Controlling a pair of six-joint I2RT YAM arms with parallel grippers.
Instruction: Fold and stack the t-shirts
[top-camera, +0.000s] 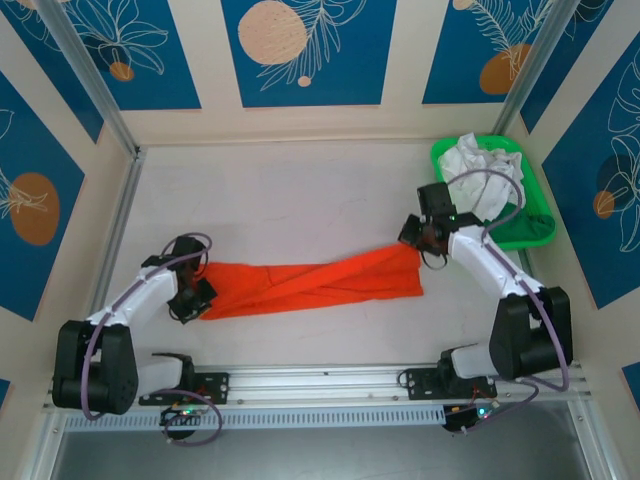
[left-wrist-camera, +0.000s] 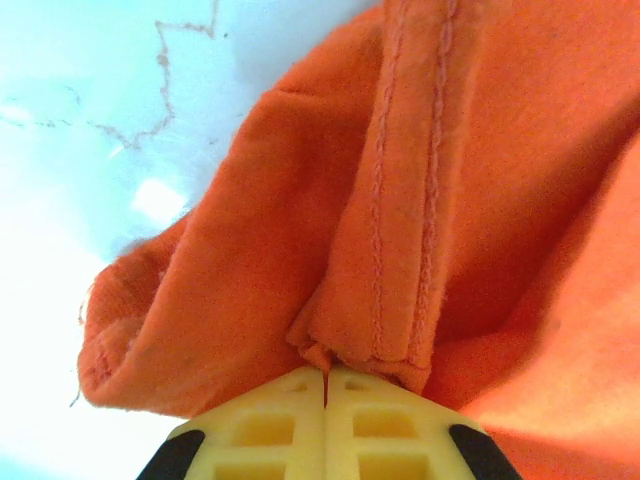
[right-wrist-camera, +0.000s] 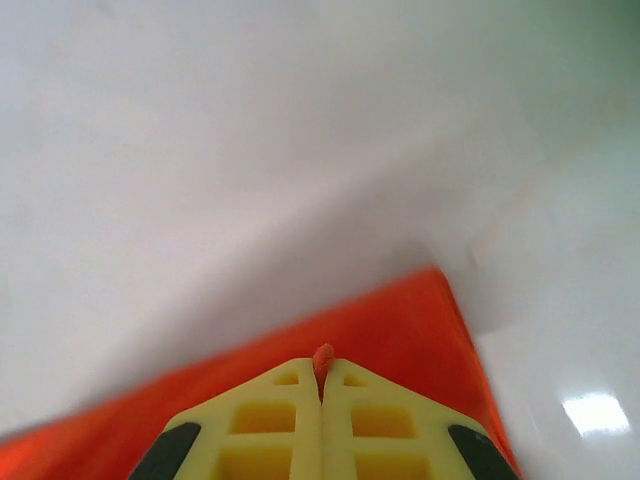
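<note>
An orange t-shirt (top-camera: 310, 284) lies twisted and stretched across the table (top-camera: 300, 190). The left gripper (top-camera: 197, 296) and right gripper (top-camera: 421, 243) each pinch 1 end, jaws pressed on cloth. The right pinch looks thin, so more pull could slip it. A white t-shirt (top-camera: 480, 165) waits in the far-right green tray (top-camera: 536, 226).

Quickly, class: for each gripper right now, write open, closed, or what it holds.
The left gripper: closed, pinching a hemmed fold of the orange-red t-shirt.
The right gripper: closed, pinching an edge of the same orange-red t-shirt.
</note>
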